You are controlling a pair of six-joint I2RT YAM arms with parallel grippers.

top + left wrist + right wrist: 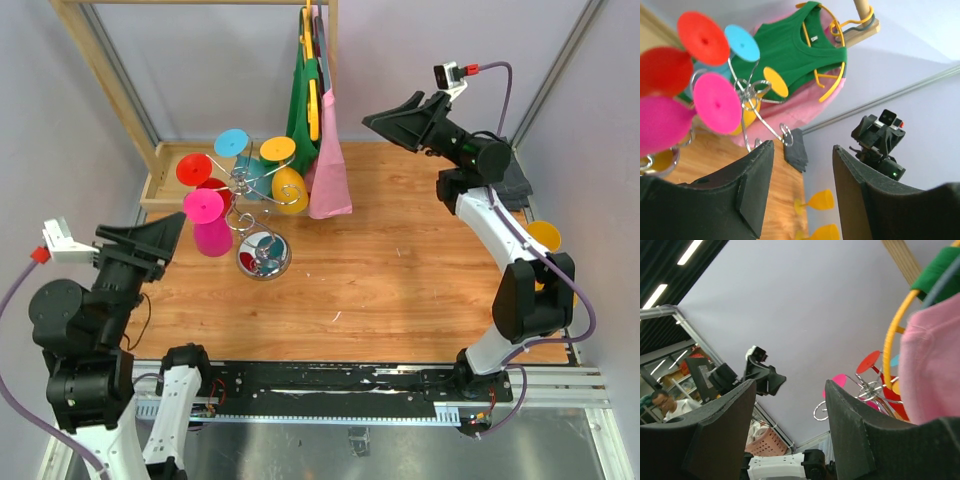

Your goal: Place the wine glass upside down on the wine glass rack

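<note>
The chrome wine glass rack [243, 185] stands on its round mirror base [263, 254] at the table's back left. Several wine glasses hang upside down on it: pink [211, 236], red [194, 169], blue [232, 143] and yellow [289, 187]. My left gripper [172, 232] is open and empty just left of the pink glass [660, 122], which sits up and left of the jaws in the left wrist view. My right gripper [385, 122] hangs open and empty, raised at the back right, facing the rack [870, 387].
A wooden rail frame [100, 60] at the back carries green [302, 100] and pink [328, 170] garments on yellow hangers, close behind the rack. Two yellow glasses [822, 201] stand at the table's right edge [545, 237]. A dark folded cloth [797, 150] lies at the far right.
</note>
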